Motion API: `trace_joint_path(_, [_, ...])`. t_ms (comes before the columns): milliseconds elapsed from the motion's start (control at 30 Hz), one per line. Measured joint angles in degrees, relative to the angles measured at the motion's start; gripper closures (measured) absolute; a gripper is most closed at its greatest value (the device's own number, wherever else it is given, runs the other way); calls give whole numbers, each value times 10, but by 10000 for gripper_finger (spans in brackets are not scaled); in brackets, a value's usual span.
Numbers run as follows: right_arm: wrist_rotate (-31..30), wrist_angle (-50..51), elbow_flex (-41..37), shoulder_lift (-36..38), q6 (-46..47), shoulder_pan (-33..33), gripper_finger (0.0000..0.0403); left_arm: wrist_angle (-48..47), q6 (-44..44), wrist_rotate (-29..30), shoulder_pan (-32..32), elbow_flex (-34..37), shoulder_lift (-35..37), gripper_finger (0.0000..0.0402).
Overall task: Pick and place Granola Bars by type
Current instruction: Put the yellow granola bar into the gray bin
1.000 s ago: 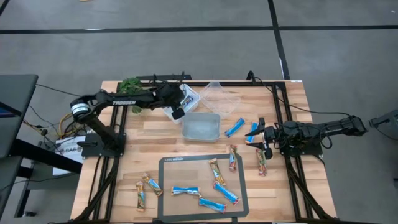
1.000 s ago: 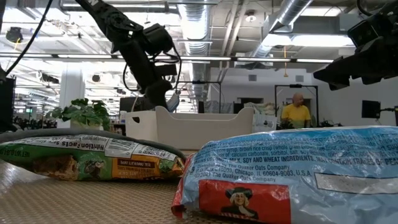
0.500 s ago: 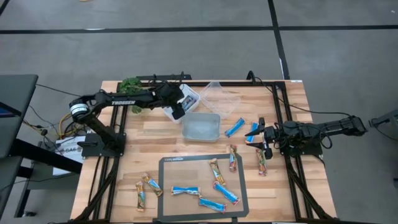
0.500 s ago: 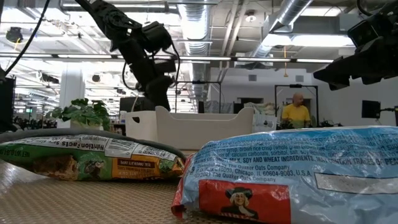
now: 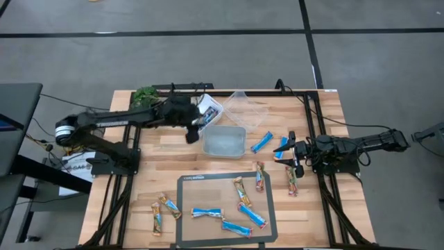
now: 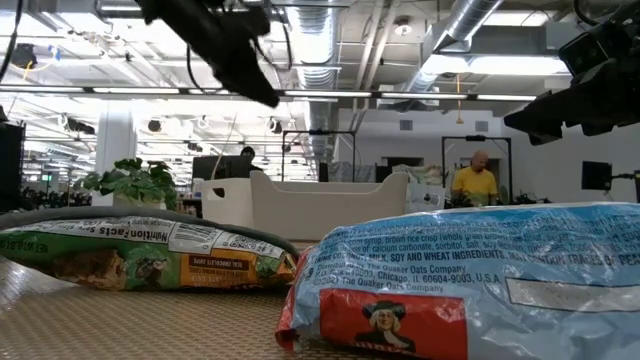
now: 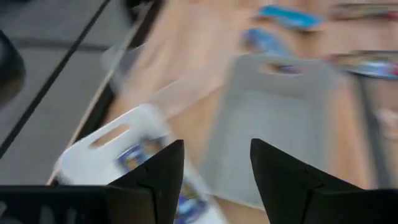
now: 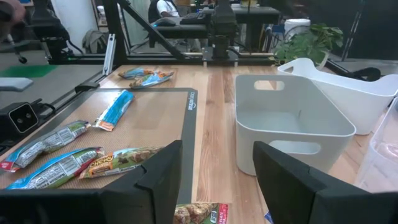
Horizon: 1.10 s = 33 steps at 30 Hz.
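Granola bars lie scattered. Blue and tan ones lie on the dark mat [image 5: 186, 208], two tan ones [image 5: 163, 212] at the near left, and blue [image 5: 261, 142] and tan [image 5: 292, 180] ones lie near my right gripper. One blue bar [image 7: 134, 155] lies in the far left white tub [image 5: 210, 110]. My left gripper [image 5: 189, 135] hangs part open beside that tub, raised above the table [image 6: 262, 90], with nothing between its fingers [image 7: 217, 152]. My right gripper [image 5: 291, 154] stands part open and raised above the table at the right, with a tan bar [image 8: 200, 213] just below its fingers.
A second white tub [image 5: 224, 141] stands mid-table and a clear tub [image 5: 247, 109] stands behind it. A potted plant [image 5: 146, 94] is at the far left corner. Black frame rails [image 5: 319, 132] run along both sides. A person [image 6: 477, 180] sits far off in the room.
My left gripper has risen and drawn back from over the far left tub toward the table's near left. A bluish wrapper seen at its fingertips a second ago is gone from them. My right arm has kept still.
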State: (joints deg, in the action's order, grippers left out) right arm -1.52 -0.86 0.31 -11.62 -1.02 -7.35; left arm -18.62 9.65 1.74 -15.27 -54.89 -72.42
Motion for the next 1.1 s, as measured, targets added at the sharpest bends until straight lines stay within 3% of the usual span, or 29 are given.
trace_joint_path(233, [0,0,0,0,0,0,212,-92,15,-58,147,0,43,223])
trace_joint_path(433, [0,0,0,0,0,0,212,-137,-102,-54,280,0,39,223])
trace_joint_path(600, [0,0,0,0,0,0,212,-177,-219,-13,377,0,11,223])
trace_joint_path(833, [0,0,0,0,0,0,212,-200,-327,-10,480,0,-46,223])
trace_joint_path(1100, [0,0,0,0,0,0,212,-254,-332,-16,555,0,-102,223])
